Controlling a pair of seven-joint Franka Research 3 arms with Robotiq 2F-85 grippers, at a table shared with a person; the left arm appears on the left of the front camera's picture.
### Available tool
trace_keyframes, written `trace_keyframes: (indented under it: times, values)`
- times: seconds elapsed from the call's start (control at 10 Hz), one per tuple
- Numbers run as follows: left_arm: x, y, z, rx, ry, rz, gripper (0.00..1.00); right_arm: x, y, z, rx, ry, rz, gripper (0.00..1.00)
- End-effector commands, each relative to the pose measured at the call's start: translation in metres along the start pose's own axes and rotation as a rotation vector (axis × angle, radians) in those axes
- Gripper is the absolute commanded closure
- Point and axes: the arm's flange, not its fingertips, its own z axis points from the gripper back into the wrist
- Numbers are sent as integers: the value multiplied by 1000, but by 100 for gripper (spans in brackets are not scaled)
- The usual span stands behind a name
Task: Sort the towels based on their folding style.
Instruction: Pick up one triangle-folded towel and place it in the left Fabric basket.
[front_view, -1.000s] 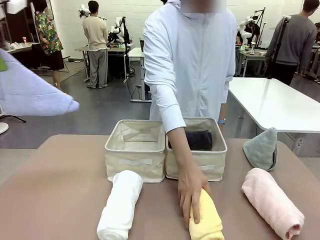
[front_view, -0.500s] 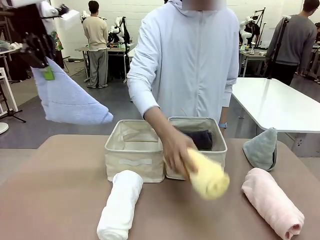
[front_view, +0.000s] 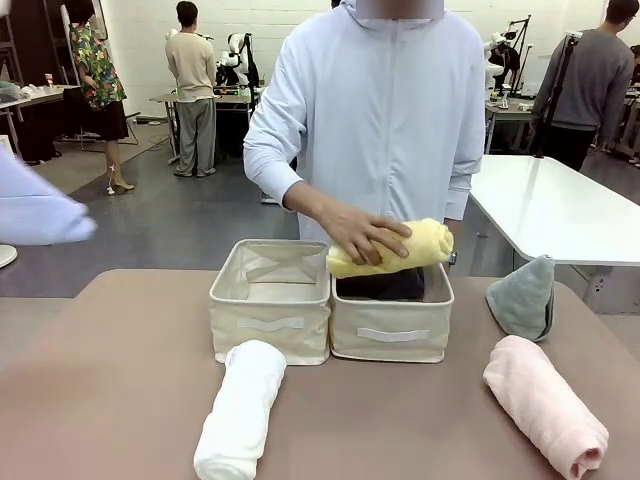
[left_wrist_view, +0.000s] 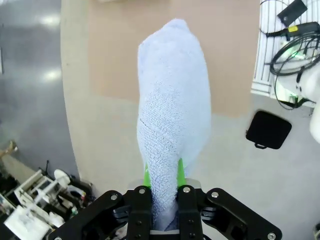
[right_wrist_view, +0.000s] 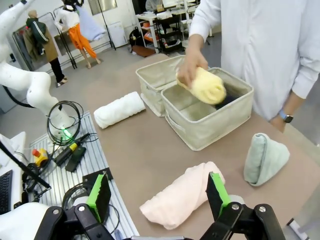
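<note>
My left gripper (left_wrist_view: 164, 175) is shut on the narrow end of the lavender-blue cone towel (left_wrist_view: 172, 100), which hangs in the air beyond the table's left side (front_view: 30, 210). The person's hand (front_view: 362, 235) holds the yellow rolled towel (front_view: 400, 247) over the right basket (front_view: 392, 342), where the dark grey roll (front_view: 385, 286) lies. On the table rest the white roll (front_view: 240, 410), the pink roll (front_view: 545, 405) and the grey-green cone (front_view: 523, 297). My right gripper (right_wrist_view: 158, 192) stands open short of the pink roll (right_wrist_view: 182, 195), holding nothing.
The left cream basket (front_view: 270, 322) touches the right one at the table's middle. The person stands close behind both baskets. A white table (front_view: 560, 205) is at the far right. Cables and gear (right_wrist_view: 65, 145) lie beside the table's near side.
The person lifted the yellow roll off the table and now holds it over the right basket. The lavender-blue towel swung around in my left gripper and now shows at the picture's left edge.
</note>
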Motion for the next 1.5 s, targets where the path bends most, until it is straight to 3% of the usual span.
trace_keyframes:
  times: [0.0,0.4,0.7,1.0,1.2,1.4]
  values:
    - [4,4,-13,14,28,50,83,3,-2,1,7,-32,18,0]
    - [0,9,-14,5,9,73,83,3,-2,1,7,-32,18,0]
    - [98,50,-30,-42,-109,-67,83,3,-2,1,7,-32,18,0]
    - [200,91,-65,-112,-106,-73,83,3,-2,1,7,-32,18,0]
    - [245,97,-86,-169,-104,-119,83,3,-2,1,7,-32,18,0]
    - [247,99,-100,-214,-145,-104,83,3,-2,1,7,-32,18,0]
